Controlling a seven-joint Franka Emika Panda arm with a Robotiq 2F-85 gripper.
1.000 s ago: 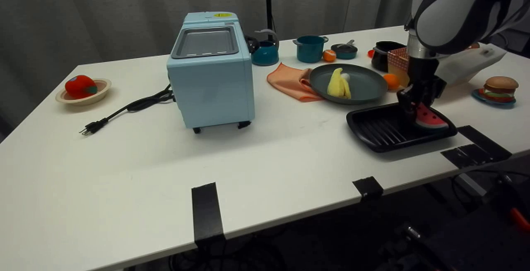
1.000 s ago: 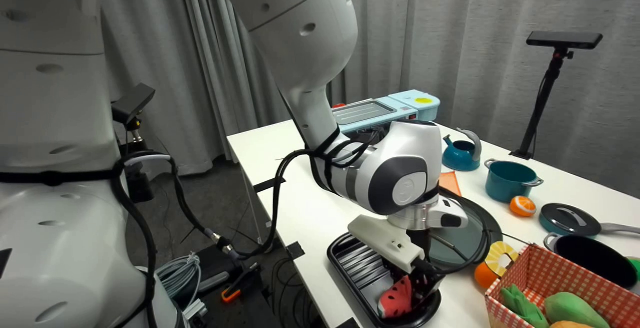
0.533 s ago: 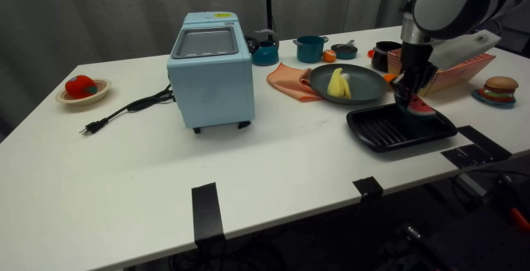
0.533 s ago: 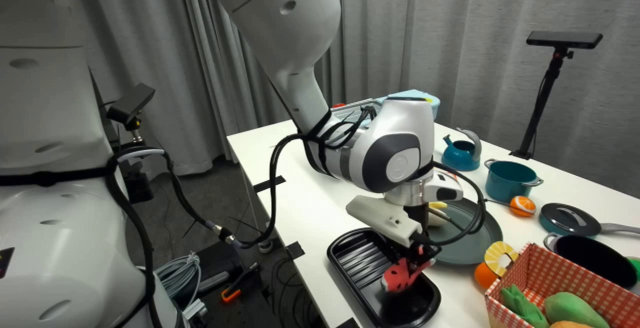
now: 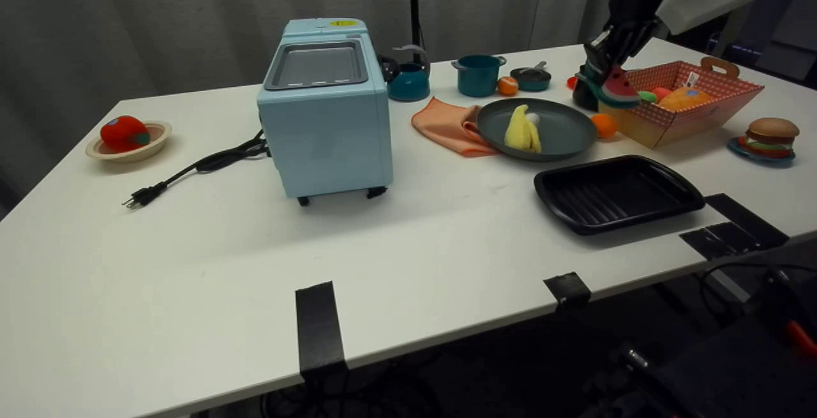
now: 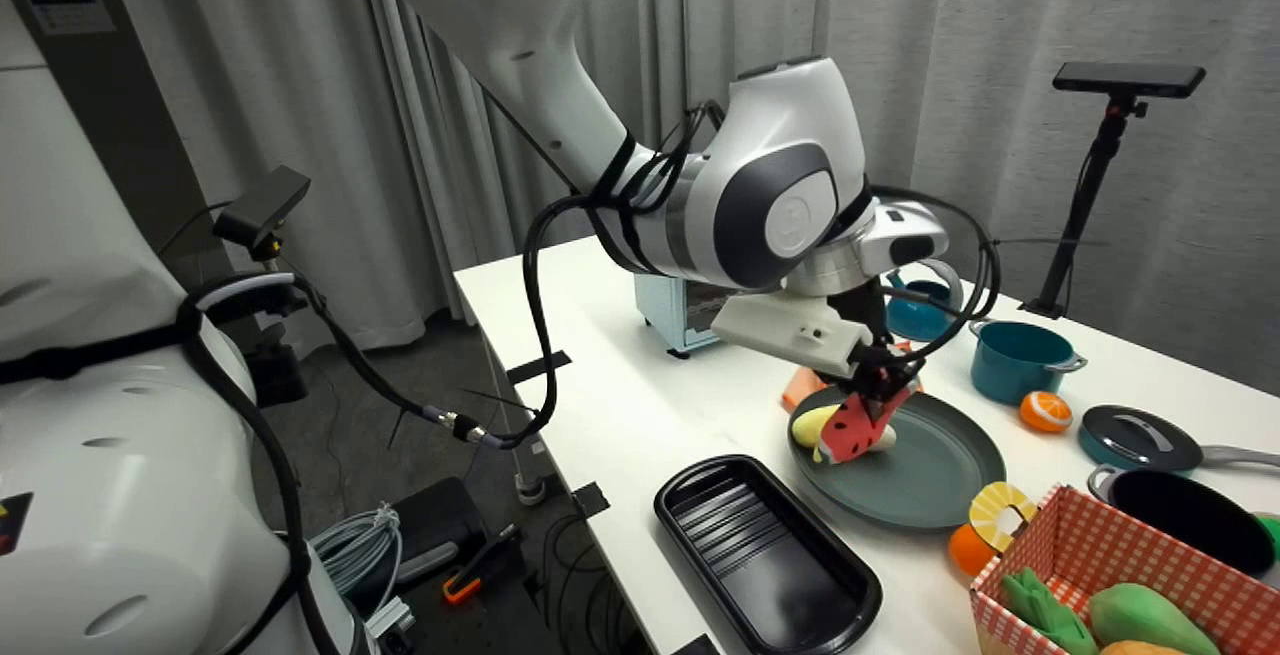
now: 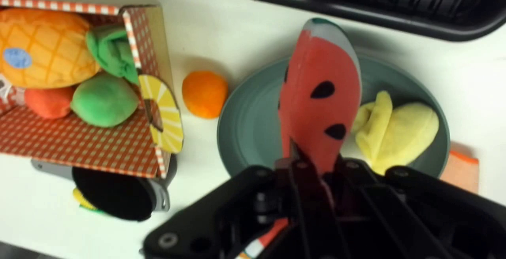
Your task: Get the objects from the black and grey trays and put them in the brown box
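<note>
The gripper was gripping the watermelon slice in the air, above the grey tray as the wrist view showed. There, its long axis ran nearly from top to bottom, slightly leaning, and one end pointed to the black tray. The gripper hid its middle. In an exterior view, the slice covered part of the yellow object, and the brown box was cut off at the lower edge.

The arm slopes down over the tabletop, wrist bent; the claw hangs tilted in the air, between the tabletop's long edges, its fingers clamped in a grip.
</note>
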